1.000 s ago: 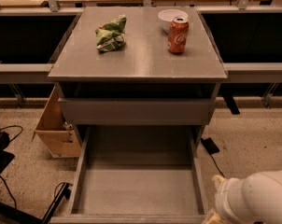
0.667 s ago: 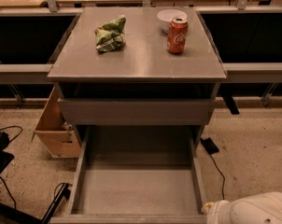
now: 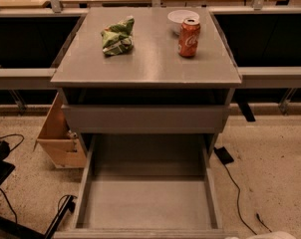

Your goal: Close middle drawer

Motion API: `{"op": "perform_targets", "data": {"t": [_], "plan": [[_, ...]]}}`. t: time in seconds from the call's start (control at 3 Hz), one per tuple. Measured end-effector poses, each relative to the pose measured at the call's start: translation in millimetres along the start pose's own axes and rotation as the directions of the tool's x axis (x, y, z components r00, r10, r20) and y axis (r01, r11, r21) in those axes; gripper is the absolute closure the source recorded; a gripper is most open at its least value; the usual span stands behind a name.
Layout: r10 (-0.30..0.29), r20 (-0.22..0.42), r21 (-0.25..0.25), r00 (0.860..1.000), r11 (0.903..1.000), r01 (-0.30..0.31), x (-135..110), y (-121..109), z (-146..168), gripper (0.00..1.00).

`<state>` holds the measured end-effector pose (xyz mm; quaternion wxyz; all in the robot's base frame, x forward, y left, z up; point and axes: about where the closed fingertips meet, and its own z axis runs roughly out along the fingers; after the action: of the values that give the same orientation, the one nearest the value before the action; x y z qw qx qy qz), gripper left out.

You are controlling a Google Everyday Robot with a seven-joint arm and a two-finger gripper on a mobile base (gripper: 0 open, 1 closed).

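The middle drawer (image 3: 148,203) is pulled far out toward me from the grey cabinet (image 3: 145,63). Its long grey tray is bare inside, and its front rim (image 3: 140,233) lies at the bottom edge of the camera view. Above it sits the taller upper drawer front (image 3: 145,117), with a dark gap over it. The lowest drawer is hidden under the open one. My gripper is out of view; only a sliver of the white arm (image 3: 272,236) shows at the bottom right corner, beside the drawer's front right corner.
On the cabinet top lie a green chip bag (image 3: 118,35), a red soda can (image 3: 189,37) and a white bowl (image 3: 182,18). A cardboard box (image 3: 58,138) stands on the floor to the left. Cables (image 3: 237,193) and a black block (image 3: 224,155) lie on the floor to the right.
The white arm at the lower right has dropped down and almost left the picture. The drawer and the things on top have not moved.
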<state>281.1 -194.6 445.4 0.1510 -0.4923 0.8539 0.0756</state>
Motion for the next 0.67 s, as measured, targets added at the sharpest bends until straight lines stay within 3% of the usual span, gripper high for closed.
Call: {"op": "perform_targets", "data": {"t": [0.33,0.67], "plan": [[0.022,0.078,0.009,0.997,0.9997,-0.023,-5.6,-18.3,36.6,1.00],[0.037,0.130,0.016,0.991,0.9991,-0.039,-16.4,-29.0,56.3,1.00]]}}
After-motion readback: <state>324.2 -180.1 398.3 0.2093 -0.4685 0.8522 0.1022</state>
